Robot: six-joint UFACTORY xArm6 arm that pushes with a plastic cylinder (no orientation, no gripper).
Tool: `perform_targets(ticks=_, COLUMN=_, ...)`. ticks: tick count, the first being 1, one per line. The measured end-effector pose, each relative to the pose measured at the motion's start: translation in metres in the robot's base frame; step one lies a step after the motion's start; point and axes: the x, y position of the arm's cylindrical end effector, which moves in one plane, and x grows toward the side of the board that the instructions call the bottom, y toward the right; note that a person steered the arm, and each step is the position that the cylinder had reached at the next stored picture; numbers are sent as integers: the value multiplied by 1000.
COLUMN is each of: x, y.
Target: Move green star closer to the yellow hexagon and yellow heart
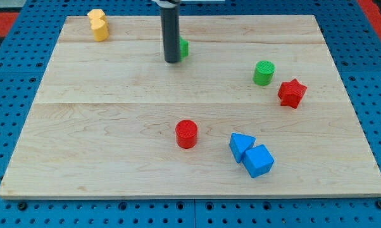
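Observation:
The green star [183, 47] lies near the view's top middle, mostly hidden behind my rod. My tip [172, 61] rests on the board just left of and touching or almost touching the star. The yellow hexagon [96, 15] and the yellow heart [99, 29] sit together at the top left corner, the heart just below the hexagon. They are well to the left of the star and my tip.
A green cylinder [263, 73] and a red star [292, 93] stand at the right. A red cylinder [186, 133] stands at the lower middle. A blue triangle [240, 145] and a blue cube [259, 161] touch at the lower right. The wooden board [114, 126] lies on a blue pegboard.

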Motion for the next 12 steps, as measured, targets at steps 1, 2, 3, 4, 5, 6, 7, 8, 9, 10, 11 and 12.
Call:
perform_targets(ticks=1, x=0, y=29)
perform_targets(ticks=2, x=0, y=87)
perform_targets(ticks=3, x=-15, y=80)
perform_targets(ticks=4, x=-30, y=40)
perform_targets(ticks=5, x=-49, y=4)
perform_targets(ticks=6, x=-53, y=-10)
perform_targets(ticks=7, x=-16, y=-6)
perform_targets(ticks=8, x=-27, y=-27)
perform_targets(ticks=9, x=-60, y=-27)
perform_targets(ticks=10, x=-70, y=-30)
perform_targets(ticks=11, x=-70, y=-10)
perform_targets(ticks=12, x=-80, y=-5)
